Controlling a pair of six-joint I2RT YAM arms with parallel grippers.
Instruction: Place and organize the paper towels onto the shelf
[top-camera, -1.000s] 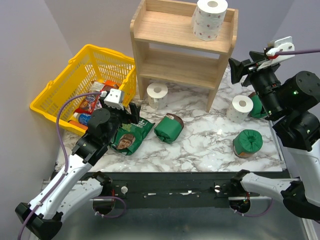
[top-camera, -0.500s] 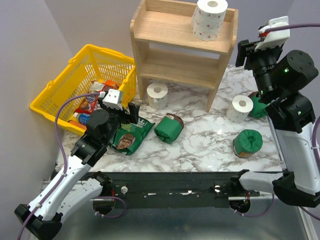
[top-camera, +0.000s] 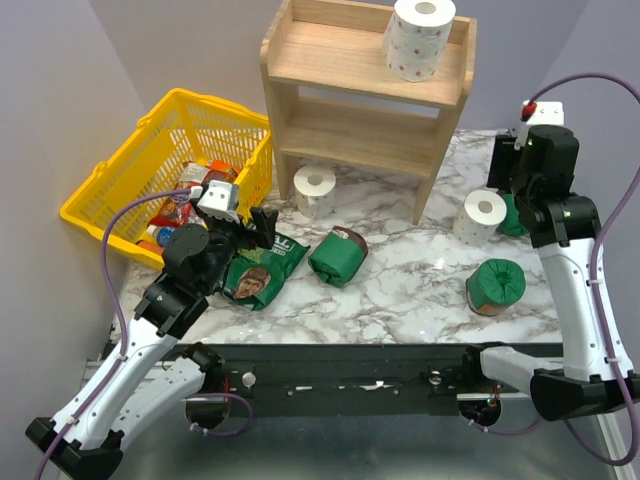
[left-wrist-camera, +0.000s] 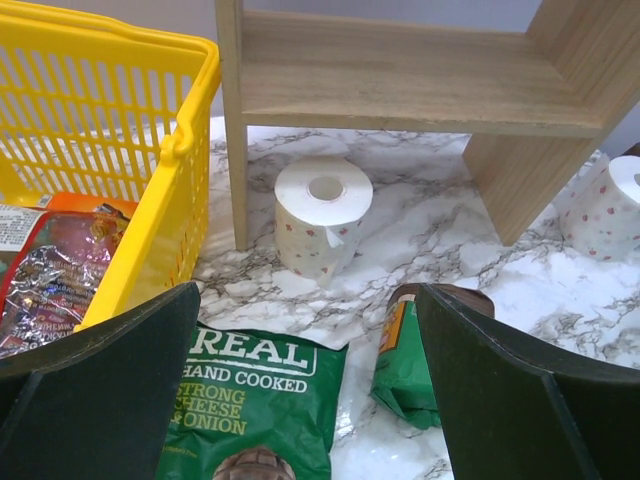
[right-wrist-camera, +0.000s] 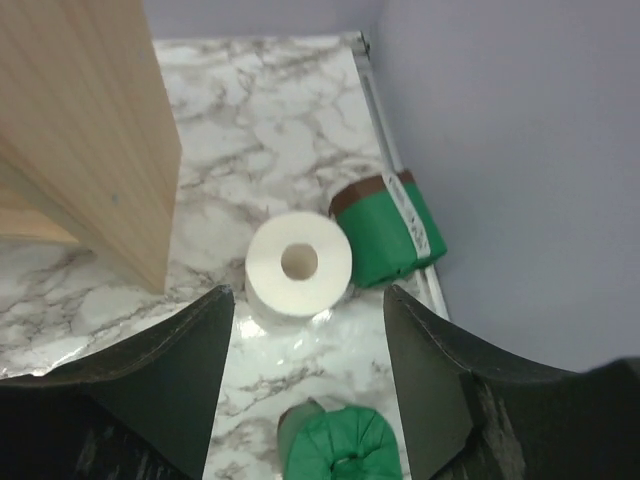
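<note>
One paper towel roll stands on the top tier of the wooden shelf. A second roll stands on the table by the shelf's left leg; it also shows in the left wrist view. A third roll stands right of the shelf, core up, and shows in the right wrist view. My right gripper is open and empty above this roll. My left gripper is open and empty, well above a chip bag, facing the second roll.
A yellow basket of snack packets stands at the left. A green chip bag and a green package lie mid-table. Two more green packages lie near the right roll, close to the table's right edge.
My right arm has swung down from beside the shelf's top to a spot above the right roll. My left arm has barely moved; its gripper stays open.
</note>
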